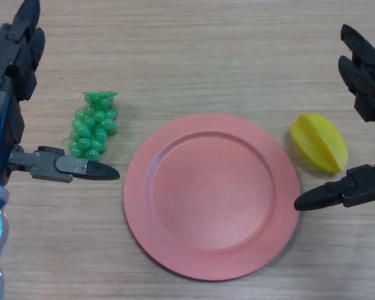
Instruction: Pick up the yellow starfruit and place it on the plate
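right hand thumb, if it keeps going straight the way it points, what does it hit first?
Most likely nothing on the table: the right hand's thumb tip is well higher than the plate and points across above it. The starfruit lies behind the thumb, out of that line.

No writing, label, brand, number or sign can be read anywhere here.
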`<state>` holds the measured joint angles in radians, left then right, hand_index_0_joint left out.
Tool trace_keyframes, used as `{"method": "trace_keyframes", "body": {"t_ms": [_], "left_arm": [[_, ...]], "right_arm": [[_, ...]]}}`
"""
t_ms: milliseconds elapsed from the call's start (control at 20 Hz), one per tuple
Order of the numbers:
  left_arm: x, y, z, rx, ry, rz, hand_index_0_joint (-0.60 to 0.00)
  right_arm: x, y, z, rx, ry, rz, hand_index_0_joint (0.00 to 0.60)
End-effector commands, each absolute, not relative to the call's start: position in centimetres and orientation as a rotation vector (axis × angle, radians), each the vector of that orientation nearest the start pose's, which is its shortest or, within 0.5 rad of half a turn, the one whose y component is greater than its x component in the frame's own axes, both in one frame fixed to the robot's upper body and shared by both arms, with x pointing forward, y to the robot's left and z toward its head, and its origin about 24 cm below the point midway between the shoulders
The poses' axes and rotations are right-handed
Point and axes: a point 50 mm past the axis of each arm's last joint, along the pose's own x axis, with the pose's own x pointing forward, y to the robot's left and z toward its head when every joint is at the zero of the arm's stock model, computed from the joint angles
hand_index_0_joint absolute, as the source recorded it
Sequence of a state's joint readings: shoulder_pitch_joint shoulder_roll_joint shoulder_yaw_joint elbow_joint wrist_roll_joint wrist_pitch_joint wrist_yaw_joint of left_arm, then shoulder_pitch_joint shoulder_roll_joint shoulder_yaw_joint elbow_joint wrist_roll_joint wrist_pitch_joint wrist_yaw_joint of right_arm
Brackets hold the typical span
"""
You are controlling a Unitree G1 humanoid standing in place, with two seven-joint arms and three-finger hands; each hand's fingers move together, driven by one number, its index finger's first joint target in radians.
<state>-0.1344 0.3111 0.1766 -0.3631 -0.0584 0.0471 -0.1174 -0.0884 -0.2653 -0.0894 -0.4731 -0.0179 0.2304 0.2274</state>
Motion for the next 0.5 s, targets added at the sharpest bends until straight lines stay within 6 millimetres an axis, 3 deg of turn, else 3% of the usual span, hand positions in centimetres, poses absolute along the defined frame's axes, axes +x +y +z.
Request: {"method": "trace_keyframes", "body": {"t_ms": [50,350,500], "left_arm": [[24.1,21.2,20.6,0.344,-0.704,0.031,0.0],[24.1,20.9,20.6,0.339,-0.689,0.011,0.0],[24.2,20.3,20.4,0.328,-0.67,-0.016,0.0]], "right_arm": [[23.8,-19.0,19.4,-0.375,-0.547,0.111,0.0],[23.8,-19.2,19.4,-0.371,-0.539,0.11,0.0],[25.0,-19.3,19.0,-0.41,-0.531,0.092,0.0]]}}
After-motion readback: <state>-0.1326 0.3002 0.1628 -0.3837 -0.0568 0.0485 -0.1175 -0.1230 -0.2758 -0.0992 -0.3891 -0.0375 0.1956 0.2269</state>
